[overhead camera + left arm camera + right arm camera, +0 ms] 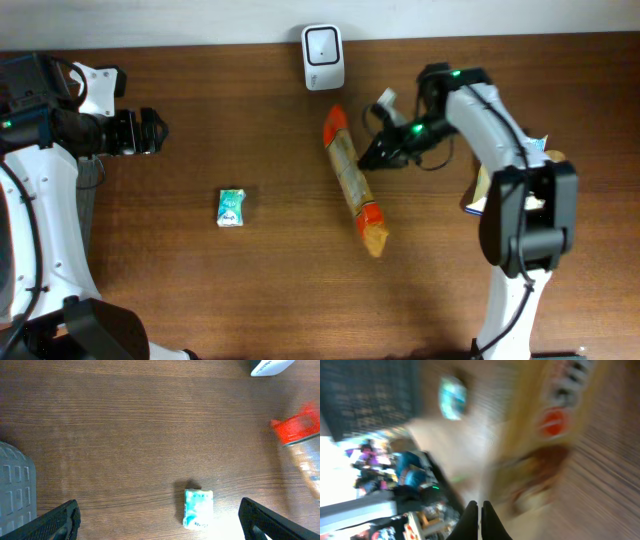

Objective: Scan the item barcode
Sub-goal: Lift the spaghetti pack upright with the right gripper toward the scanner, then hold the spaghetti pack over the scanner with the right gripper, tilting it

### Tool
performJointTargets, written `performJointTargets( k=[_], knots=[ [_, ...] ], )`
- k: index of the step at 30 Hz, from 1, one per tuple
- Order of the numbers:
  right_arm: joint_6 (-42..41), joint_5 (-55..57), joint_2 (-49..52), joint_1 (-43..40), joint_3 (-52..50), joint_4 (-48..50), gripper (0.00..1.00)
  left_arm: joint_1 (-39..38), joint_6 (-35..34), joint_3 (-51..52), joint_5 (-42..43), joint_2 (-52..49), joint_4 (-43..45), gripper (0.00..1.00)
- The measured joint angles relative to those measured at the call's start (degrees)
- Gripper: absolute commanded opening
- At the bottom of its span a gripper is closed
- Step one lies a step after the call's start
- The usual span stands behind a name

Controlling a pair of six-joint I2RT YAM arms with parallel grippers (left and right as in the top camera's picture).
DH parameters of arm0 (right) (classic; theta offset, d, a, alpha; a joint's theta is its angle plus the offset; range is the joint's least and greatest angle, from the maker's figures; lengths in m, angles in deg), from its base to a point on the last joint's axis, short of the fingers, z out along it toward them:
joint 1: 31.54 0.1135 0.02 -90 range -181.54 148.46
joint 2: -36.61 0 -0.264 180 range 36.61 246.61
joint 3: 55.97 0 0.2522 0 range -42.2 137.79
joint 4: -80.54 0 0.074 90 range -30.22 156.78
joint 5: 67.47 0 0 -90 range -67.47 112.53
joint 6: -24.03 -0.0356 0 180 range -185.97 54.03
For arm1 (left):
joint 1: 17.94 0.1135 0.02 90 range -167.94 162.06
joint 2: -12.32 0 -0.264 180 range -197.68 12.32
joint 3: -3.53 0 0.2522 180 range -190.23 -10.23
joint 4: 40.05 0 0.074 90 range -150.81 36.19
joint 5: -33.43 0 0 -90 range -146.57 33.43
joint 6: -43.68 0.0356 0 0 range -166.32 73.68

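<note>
Right claw (478,510) pinched together beside snack pack (355,185) — left claw (150,132) spread wide over open tabletop (200,290).

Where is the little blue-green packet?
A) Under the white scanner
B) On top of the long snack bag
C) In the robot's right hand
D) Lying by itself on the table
D: the small teal packet lies flat on the bare wooden table, well apart from the long snack package and the white scanner.

Long snack pkg (352,183), orange-red ends, flat diag. below white scanner (323,57)
</note>
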State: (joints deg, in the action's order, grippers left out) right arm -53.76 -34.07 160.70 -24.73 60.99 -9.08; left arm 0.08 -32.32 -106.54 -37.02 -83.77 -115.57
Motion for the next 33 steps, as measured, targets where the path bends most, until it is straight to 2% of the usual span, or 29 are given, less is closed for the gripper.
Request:
performJointTargets(
  k=[2,3,4,6,7,8,11,15,16,18,20,24,25,27,30,33],
  knots=[
    [1.7,-10.2,-4.3,-3.1,1.2,-0.2,0.04,0.0,0.0,0.0,0.0,0.0,0.0,0.99],
    [2.0,-12.5,-5.1,-3.8,1.3,-0.2,0.04,0.0,0.0,0.0,0.0,0.0,0.0,0.99],
    [2.3,-12.5,-5.4,-4.6,1.3,-0.5,0.08,0.0,0.0,0.0,0.0,0.0,0.0,0.99],
    [1.4,-0.3,-5.4,-2.9,1.4,-1.0,0.68,0.0,0.0,0.0,0.0,0.0,0.0,0.99],
    [0.5,5.4,-5.4,-0.8,1.4,-0.6,0.91,0.0,0.0,0.0,0.0,0.0,-0.1,0.99],
    [-3.1,18.9,-5.4,3.7,1.4,1.9,0.99,0.0,0.0,0.0,0.0,0.0,0.0,0.99],
    [-7.8,39.2,-5.2,15.7,1.4,5.8,0.98,0.0,0.0,0.0,0.0,0.0,0.0,0.99],
    [-11.8,56.5,0.5,22.9,1.5,7.1,1.00,0.0,0.0,0.0,0.0,0.0,0.0,0.99],
    [-12.2,58.2,3.0,23.1,1.5,7.5,0.84,0.0,0.0,0.0,0.0,0.0,0.0,0.99],
    [-12.5,59.9,6.3,23.1,1.5,8.4,0.37,0.0,0.0,0.0,0.0,0.0,0.0,0.99],
    [-12.8,60.3,7.0,23.1,1.5,9.8,0.04,0.0,0.0,0.0,0.0,0.0,0.0,0.99],
    [-13.2,60.1,6.6,23.1,2.3,9.4,0.04,0.0,0.0,0.0,0.0,0.0,0.0,0.99],
    [-13.0,57.2,6.8,22.8,3.3,7.3,0.04,0.0,0.0,0.0,0.0,0.0,0.0,0.99],
    [-9.8,45.0,8.5,21.4,10.0,-0.9,0.04,0.0,0.0,0.0,0.0,0.0,0.0,0.99],
    [-1.6,20.3,9.5,15.6,27.7,-13.7,0.04,0.0,0.0,0.0,0.0,0.0,0.1,0.99],
    [1.0,4.3,9.3,8.7,34.6,-17.7,0.04,0.0,0.0,0.0,0.0,0.0,0.0,0.99]
  ],
)
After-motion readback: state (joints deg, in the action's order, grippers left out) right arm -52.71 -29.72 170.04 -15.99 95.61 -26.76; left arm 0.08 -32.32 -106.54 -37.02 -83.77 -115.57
